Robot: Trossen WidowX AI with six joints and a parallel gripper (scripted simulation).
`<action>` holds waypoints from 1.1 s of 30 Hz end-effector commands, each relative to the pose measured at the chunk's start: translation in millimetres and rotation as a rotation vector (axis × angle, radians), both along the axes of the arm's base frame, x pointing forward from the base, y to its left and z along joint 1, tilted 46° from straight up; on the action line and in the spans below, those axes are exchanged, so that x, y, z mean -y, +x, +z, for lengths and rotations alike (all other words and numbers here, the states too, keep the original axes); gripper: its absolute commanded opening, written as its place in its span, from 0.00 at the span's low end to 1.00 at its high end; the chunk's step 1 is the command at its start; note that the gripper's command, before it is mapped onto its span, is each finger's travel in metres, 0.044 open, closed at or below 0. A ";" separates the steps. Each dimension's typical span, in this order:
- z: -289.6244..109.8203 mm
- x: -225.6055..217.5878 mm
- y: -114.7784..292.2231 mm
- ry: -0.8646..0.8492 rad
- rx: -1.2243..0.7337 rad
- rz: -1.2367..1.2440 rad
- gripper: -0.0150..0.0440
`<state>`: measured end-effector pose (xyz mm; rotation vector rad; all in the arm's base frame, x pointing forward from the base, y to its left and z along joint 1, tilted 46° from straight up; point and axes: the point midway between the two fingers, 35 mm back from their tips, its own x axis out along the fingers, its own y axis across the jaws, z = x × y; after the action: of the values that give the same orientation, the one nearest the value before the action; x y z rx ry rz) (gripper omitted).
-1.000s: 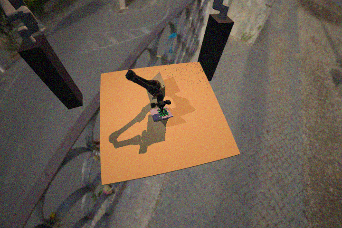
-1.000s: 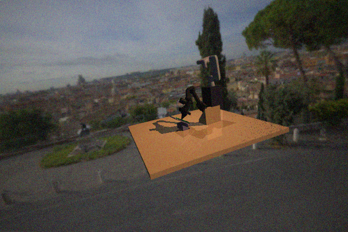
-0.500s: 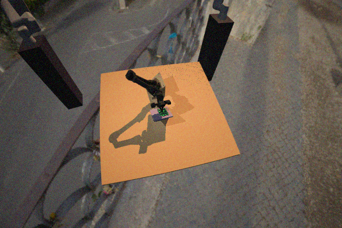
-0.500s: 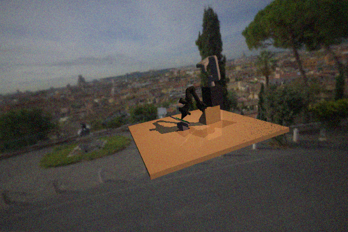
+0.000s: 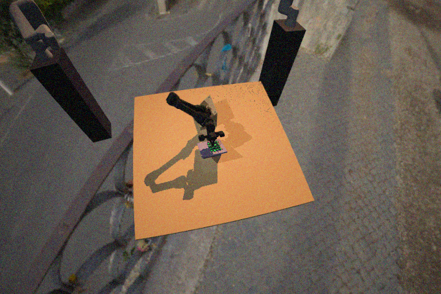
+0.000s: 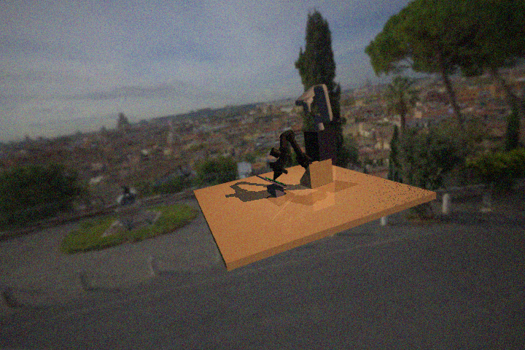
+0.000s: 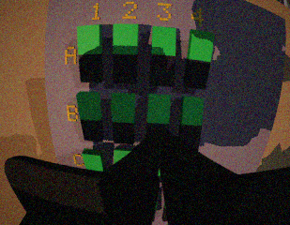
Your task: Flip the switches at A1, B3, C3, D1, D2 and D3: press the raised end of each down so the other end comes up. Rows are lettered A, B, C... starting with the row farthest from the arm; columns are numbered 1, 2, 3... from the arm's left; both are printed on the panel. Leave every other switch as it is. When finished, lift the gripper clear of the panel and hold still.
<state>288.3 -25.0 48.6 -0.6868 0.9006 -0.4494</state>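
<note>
Switch panel [image 5: 212, 149] sits near the middle of the orange tabletop [image 5: 228, 193], slightly toward the far edge where the arm base stands. Arm [image 5: 196, 112] reaches out from the far-left corner side, gripper [image 7: 159, 150] low over the panel. Fingers pressed together, narrow, nothing between them; used as a poker.

Wrist view: rows A and B fully visible, four green rockers each, column numbers 1–3 readable, fourth in shadow. Row C [image 7: 95, 161] only shows its left two switches; the rest, and all of row D, are hidden under the fingers. Fingertips sit at about column 3 of row B, over the near half of B3.

Judgement: step in hand looks like the B3 press, tip at or very near that rocker; contact cannot be confirmed. Which ends are raised on A1 [image 7: 90, 40] or B3 [image 7: 160, 108] is too blurry to call, so done or not is unclear.

Next move likely: finish pushing the raised end straight down, lift a little, then shift toward row C nearer the arm. Needs small sideways steps; neighbours B2 and B4 are close and must not be bumped.
</note>
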 end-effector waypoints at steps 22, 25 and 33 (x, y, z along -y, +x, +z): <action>-3.7 2.3 0.6 -0.002 -0.009 0.005 0.25; 4.5 -10.3 -5.6 0.009 -0.013 -0.005 0.25; 33.5 -39.4 -33.1 0.002 -0.031 -0.014 0.25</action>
<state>261.5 6.1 67.0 -0.6975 0.9513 -0.4396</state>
